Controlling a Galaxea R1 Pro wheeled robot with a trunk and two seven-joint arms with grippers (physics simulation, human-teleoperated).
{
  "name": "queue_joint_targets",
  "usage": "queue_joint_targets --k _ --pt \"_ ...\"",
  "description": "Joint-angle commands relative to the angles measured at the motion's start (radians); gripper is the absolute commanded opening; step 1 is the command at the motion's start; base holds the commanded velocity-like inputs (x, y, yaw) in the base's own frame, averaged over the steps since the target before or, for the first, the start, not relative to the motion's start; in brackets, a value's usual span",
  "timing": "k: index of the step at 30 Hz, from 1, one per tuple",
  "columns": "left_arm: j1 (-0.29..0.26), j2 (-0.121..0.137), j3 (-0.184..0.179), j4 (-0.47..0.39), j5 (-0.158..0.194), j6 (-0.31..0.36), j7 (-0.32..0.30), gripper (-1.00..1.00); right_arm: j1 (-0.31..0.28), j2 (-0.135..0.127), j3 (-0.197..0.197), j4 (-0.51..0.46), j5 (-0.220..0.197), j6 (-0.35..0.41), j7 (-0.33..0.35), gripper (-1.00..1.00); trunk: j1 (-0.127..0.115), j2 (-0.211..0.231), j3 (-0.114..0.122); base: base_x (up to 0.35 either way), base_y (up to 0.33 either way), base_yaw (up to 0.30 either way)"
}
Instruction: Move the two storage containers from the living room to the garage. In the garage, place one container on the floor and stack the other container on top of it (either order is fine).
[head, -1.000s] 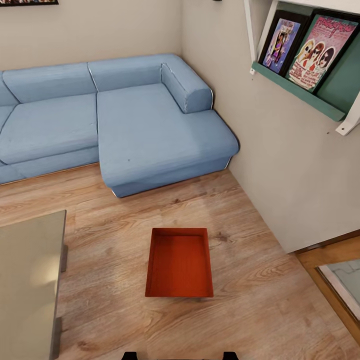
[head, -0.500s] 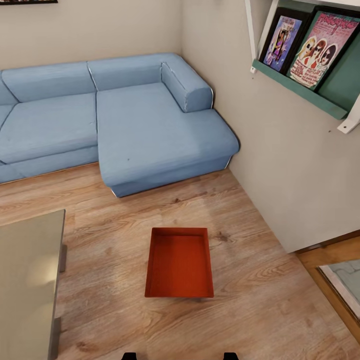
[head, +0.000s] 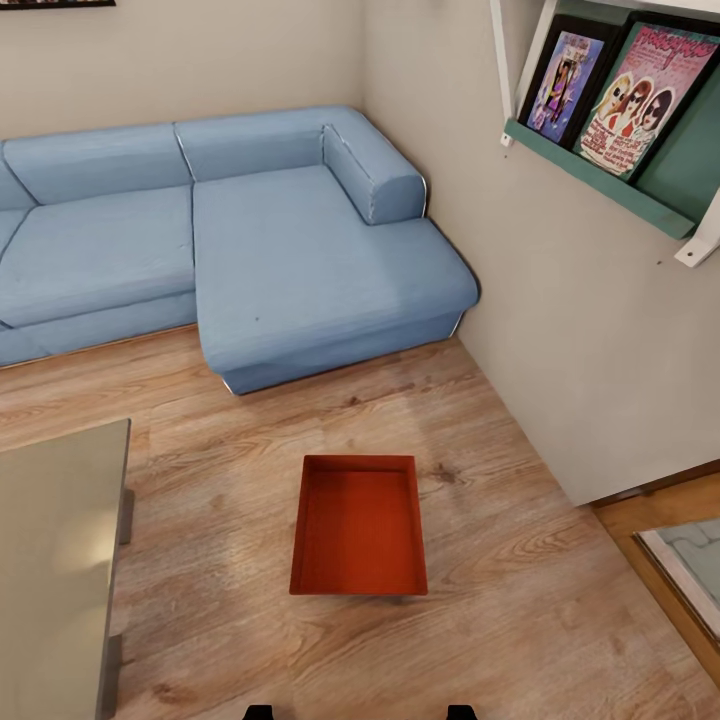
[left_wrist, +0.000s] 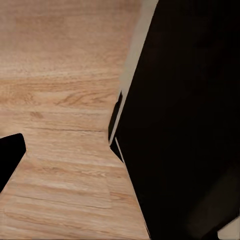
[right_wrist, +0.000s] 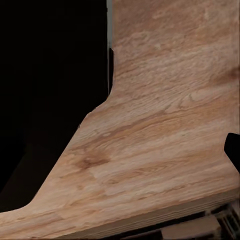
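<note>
Storage container (head: 359, 527), same spot as before

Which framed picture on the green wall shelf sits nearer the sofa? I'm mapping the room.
The smaller purple-toned picture, at the shelf's sofa end; the larger pink one stands beyond it.

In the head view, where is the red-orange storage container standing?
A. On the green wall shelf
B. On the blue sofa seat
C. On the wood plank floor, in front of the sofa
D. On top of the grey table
C: the storage container sits open side up on the wood plank floor, apart from the blue sofa behind it and from the table at the view's left.
</note>
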Motion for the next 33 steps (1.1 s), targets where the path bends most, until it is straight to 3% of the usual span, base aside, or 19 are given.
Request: queue_joint_targets --k 1,4,5,8,10,14,16,25,27,29,30,33 --pt "0.000 0.016 -0.009 -0.035 0.008 0.002 0.007 1.00 -0.001 -0.010 0.004 -0.016 -0.006 0.005 -0.006 1.00 0.000 0.000 -0.001 0.000 0.000 0.000" --pt "0.000 0.065 -0.008 -0.115 0.008 0.035 0.023 1.00 -0.002 -0.052 0.000 -0.099 -0.011 0.049 -0.021 1.00 0.000 0.000 -0.001 0.000 0.000 0.000" --pt "0.000 0.094 -0.008 -0.154 0.009 0.070 0.030 1.00 -0.005 -0.071 -0.007 -0.146 -0.018 0.069 -0.029 1.00 0.000 0.000 -0.001 0.000 0.000 0.000" --pt "-0.001 0.148 -0.004 -0.243 0.017 0.185 0.038 1.00 -0.042 -0.117 -0.049 -0.225 -0.056 0.097 -0.059 1.00 0.000 0.000 -0.001 0.000 0.000 0.000" --pt "-0.005 0.163 0.001 -0.275 0.029 0.237 0.042 1.00 -0.088 -0.139 -0.078 -0.242 -0.079 0.101 -0.084 1.00 0.000 0.000 -0.001 0.000 0.000 0.000" --pt "-0.024 0.174 0.004 -0.299 0.041 0.282 0.046 1.00 -0.160 -0.156 -0.107 -0.253 -0.097 0.094 -0.118 1.00 0.000 0.000 -0.001 0.000 0.000 0.000" --pt "-0.058 0.175 0.004 -0.303 0.044 0.296 0.050 1.00 -0.197 -0.159 -0.114 -0.255 -0.102 0.085 -0.131 1.00 0.000 0.000 -0.001 0.000 0.000 0.000" --pt "-0.264 0.162 0.005 -0.291 0.051 0.381 0.092 1.00 -0.404 -0.151 -0.119 -0.179 -0.103 0.074 -0.198 1.00 0.000 0.000 -0.001 0.000 0.000 0.000" --pt "-0.320 0.141 0.005 -0.289 0.048 0.391 0.098 1.00 -0.469 -0.148 -0.119 -0.136 -0.101 0.073 -0.203 1.00 0.000 0.000 -0.001 0.000 0.000 0.000" --pt "-0.374 0.101 0.003 -0.283 0.044 0.395 0.113 1.00 -0.503 -0.138 -0.117 -0.118 -0.097 0.074 -0.205 1.00 0.000 0.000 -0.001 0.000 0.000 0.000" --pt "-0.500 0.029 0.002 -0.275 0.036 0.391 0.227 1.00 -0.523 -0.057 -0.111 -0.112 -0.089 0.065 -0.203 1.00 0.000 0.000 -0.001 0.000 0.000 0.000" --pt "-0.530 -0.014 -0.001 -0.276 0.029 0.382 0.261 1.00 -0.525 -0.011 -0.108 -0.111 -0.089 0.032 -0.196 1.00 0.000 0.000 -0.001 0.000 0.000 0.000"
